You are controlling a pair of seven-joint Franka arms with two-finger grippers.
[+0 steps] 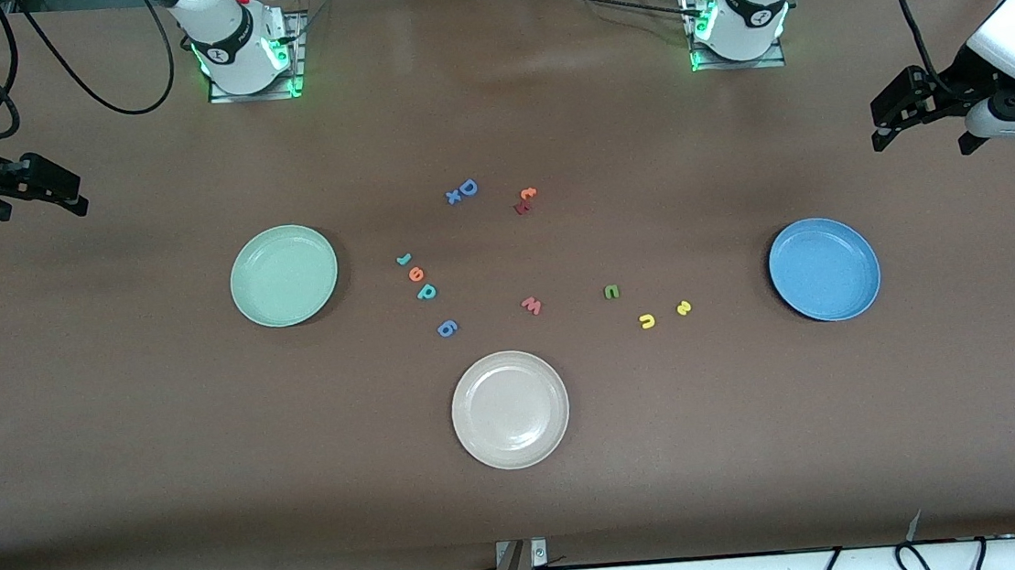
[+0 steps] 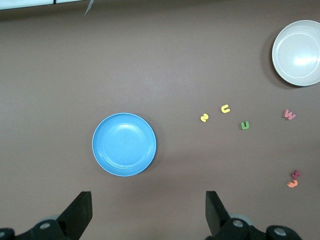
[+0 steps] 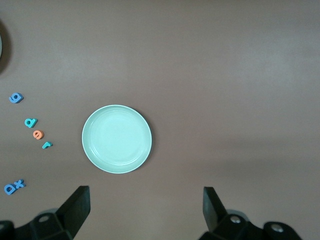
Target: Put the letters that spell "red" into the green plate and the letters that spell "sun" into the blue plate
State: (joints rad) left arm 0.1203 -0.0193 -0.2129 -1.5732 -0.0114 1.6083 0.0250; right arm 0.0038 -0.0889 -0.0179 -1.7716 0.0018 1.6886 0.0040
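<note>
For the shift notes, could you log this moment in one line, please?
green plate: holds nothing | blue plate: holds nothing | left gripper: open, waiting | right gripper: open, waiting

Brown table [image 1: 761,446] with green plate [image 1: 283,276], blue plate [image 1: 824,269], cream plate [image 1: 510,410], scattered foam letters [image 1: 531,306].

Two white, rounded robot arm bases [image 1: 236,35] [image 1: 751,2] ringed with black bands, bolted to metal mounting plates and lit with green lights; small red buttons near the top. Black cables [image 1: 99,77] looping off both. Black two-finger left gripper [image 1: 902,117] on a white wrist housing; black right gripper [image 1: 49,187] likewise, with grey screws in the finger mounts.
</note>
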